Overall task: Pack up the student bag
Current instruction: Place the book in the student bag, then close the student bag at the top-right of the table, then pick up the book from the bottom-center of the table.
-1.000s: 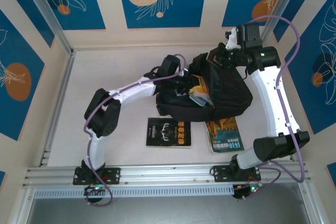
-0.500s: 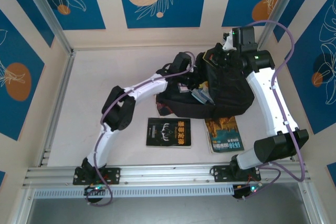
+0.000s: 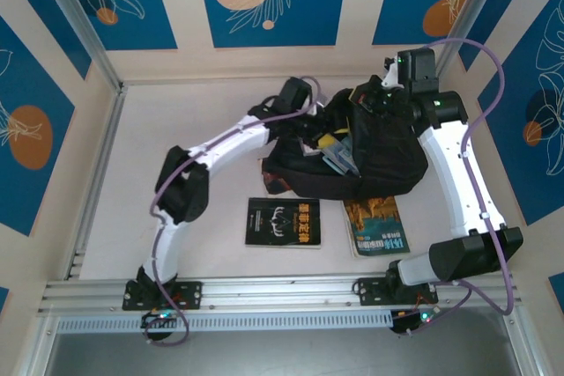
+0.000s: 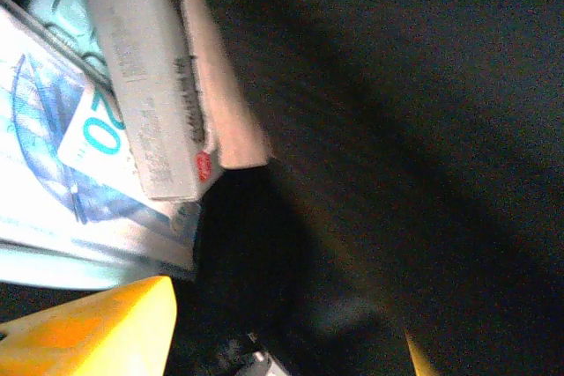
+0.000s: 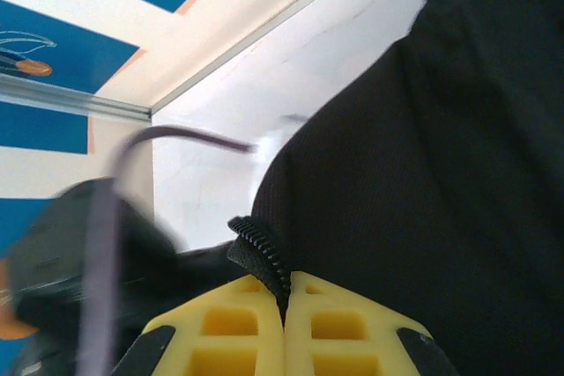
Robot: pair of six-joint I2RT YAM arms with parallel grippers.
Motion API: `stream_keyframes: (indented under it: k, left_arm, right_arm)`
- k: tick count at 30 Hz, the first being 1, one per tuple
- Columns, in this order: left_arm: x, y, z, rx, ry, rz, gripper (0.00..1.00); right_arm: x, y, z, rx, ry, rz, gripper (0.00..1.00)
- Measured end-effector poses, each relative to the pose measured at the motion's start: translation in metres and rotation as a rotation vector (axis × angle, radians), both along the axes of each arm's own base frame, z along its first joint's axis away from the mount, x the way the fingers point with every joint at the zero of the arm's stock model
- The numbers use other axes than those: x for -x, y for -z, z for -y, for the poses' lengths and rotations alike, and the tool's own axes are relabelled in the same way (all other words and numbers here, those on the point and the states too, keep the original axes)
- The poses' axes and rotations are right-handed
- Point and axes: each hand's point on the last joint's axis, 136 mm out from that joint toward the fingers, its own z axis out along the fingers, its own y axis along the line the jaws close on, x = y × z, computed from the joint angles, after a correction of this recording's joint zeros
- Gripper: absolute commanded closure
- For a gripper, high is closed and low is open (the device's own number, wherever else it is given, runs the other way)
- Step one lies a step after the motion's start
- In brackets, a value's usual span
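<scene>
Pale tabletop (image 3: 176,129) under slumped black fabric student bag (image 3: 388,158), ribbed zipper (image 5: 264,257)

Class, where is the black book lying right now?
In the top external view, the black book lies flat on the table near the middle, just in front of the student bag and left of a teal book.

The large soft black backpack (image 3: 388,160) is made of matt woven cloth, edged with a coarse-toothed zip (image 5: 262,257). The rectangular black book (image 3: 283,222) at the near edge of the white table (image 3: 176,147) is covered in smooth paper.
</scene>
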Motion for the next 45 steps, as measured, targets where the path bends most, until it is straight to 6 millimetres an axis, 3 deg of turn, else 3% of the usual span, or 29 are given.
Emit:
stream_keyframes:
  k: [5,7,9,14,20,24,29,32,36,41,45]
  left_arm:
    - [0.020,-0.068,-0.055,0.022,-0.013,0.141,0.32]
    - [0.029,-0.082,-0.079,0.016,-0.034,0.175,0.32]
    - [0.038,-0.081,-0.104,-0.008,-0.061,0.184,0.32]
    - [0.053,-0.030,-0.163,-0.140,-0.145,0.097,0.32]
    - [0.089,0.035,-0.211,-0.324,-0.166,-0.010,0.33]
    - [0.115,0.060,-0.230,-0.387,-0.153,-0.043,0.33]
    - [0.132,0.084,-0.243,-0.445,-0.144,-0.085,0.33]
    - [0.139,0.096,-0.248,-0.470,-0.136,-0.102,0.33]
    - [0.147,0.113,-0.252,-0.491,-0.126,-0.133,0.34]
    - [0.151,0.131,-0.250,-0.510,-0.106,-0.156,0.35]
    - [0.153,0.148,-0.244,-0.526,-0.078,-0.176,0.37]
  right_arm:
    - [-0.001,0.013,0.004,0.006,0.009,-0.020,0.98]
    - [0.000,0.017,0.000,0.009,-0.003,-0.024,0.98]
    - [0.000,0.023,-0.005,0.013,-0.018,-0.029,0.96]
    - [-0.003,0.037,-0.022,0.024,-0.069,-0.046,0.91]
    - [-0.001,0.056,-0.054,0.139,-0.172,-0.063,0.57]
    - [0.011,0.049,-0.063,0.267,-0.203,-0.026,0.48]
    - [0.046,0.040,-0.070,0.384,-0.246,0.025,0.49]
    - [0.084,0.046,-0.079,0.384,-0.324,0.045,0.51]
    - [0.135,0.088,-0.084,0.324,-0.436,-0.034,0.53]
    - [0.186,0.190,-0.082,0.326,-0.501,-0.309,0.56]
    - [0.215,0.243,-0.077,0.381,-0.517,-0.464,0.60]
